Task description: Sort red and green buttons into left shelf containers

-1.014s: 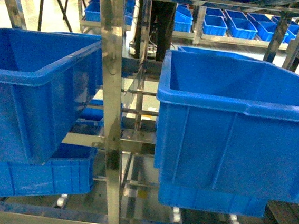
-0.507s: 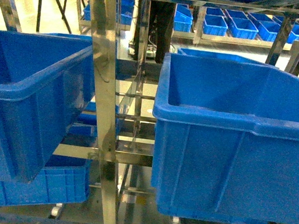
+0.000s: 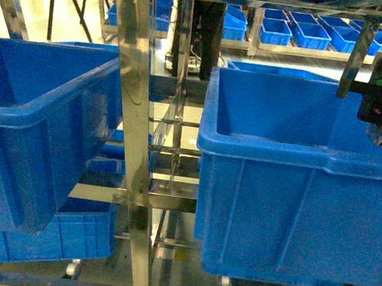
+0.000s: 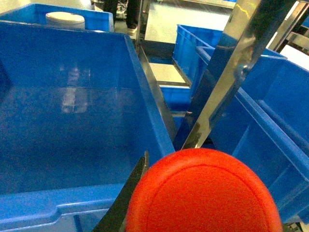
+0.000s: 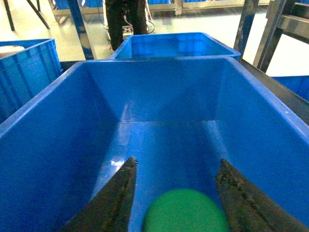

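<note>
Buttons ride in both grippers at a steel shelf rack (image 3: 132, 137) stacked with deep blue crates. Seen from the right wrist, the right gripper (image 5: 177, 193) hangs over the open right crate (image 3: 298, 157), no fingers showing beside the green button (image 5: 186, 212), which sits well inside the rim, clear of all four walls. At the left wrist, the red button (image 4: 203, 193) fills the bottom of the view, evidently gripped by the left gripper (image 4: 193, 212), only one finger showing. It sits near the left crate (image 4: 67, 116), close to that crate's right wall and the slanting steel post. Judging by this, green looks ready to drop. Red would do better carried further over its crate before release, keeping off the rim and the post.
</note>
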Tool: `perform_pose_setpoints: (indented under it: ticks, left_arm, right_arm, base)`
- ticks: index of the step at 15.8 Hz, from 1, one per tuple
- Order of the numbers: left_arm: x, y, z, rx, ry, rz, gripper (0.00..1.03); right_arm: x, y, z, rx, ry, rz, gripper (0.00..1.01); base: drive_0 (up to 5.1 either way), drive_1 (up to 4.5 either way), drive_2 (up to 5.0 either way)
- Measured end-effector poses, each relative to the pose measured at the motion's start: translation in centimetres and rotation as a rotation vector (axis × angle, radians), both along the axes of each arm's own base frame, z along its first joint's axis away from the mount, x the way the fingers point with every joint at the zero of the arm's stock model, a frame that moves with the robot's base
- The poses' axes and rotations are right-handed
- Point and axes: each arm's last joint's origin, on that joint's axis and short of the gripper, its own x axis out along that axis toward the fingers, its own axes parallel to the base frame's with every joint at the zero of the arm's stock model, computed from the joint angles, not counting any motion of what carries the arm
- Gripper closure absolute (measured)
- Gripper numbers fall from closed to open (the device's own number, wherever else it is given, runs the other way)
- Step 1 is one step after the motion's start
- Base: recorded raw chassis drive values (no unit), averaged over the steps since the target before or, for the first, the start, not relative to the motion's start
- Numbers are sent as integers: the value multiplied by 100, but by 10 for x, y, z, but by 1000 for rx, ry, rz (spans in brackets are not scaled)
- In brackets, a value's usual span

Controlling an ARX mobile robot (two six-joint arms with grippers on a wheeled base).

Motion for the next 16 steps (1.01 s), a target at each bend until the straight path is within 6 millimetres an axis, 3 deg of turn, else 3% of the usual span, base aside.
perform_pose_setpoints:
  ticks: [1, 4, 5, 6, 7, 9, 12, 13, 15, 16]
  left_arm:
    - [0, 0, 0, 0, 0, 1, 77]
    - [0, 0, 0, 0, -1, 3, 77]
    - [0, 0, 0, 1, 0, 3, 77]
    - [0, 0, 0, 1, -1, 3, 77]
    - [0, 0, 0, 0, -1, 3, 77]
    - [4, 5, 1, -2, -14, 17, 77]
    - [46, 15, 15, 6, -73, 32, 77]
    - [71, 15, 7, 51, -106, 9, 77]
    - [108, 16, -29, 153, -64, -39, 77]
    - [119, 21, -43, 187, -9, -29, 77]
  right_arm:
    - [-13, -5, 5, 1, -45, 5, 44]
    - [-87, -35, 27, 8, -134, -18, 7]
    - [-138, -44, 32, 20, -142, -15, 4]
    - [-150, -44, 40, 25, -200, -7, 3]
    - [-153, -44, 50, 30, -255, -7, 3]
    - [-150, -44, 46, 27, -222, -7, 3]
    - [-151, -44, 47, 28, -231, -7, 3]
    - [-151, -44, 47, 27, -228, -7, 3]
    - [-151, -44, 47, 28, -229, -7, 3]
    - [-151, -44, 47, 28, -228, -7, 3]
  base:
    - [0, 0, 0]
    - [0, 0, 0]
    - [0, 0, 0]
    - [0, 0, 0]
    - [0, 0, 0]
    - [0, 0, 0]
    - [0, 0, 0]
    - [0, 0, 0]
    - [0, 0, 0]
    - [0, 0, 0]
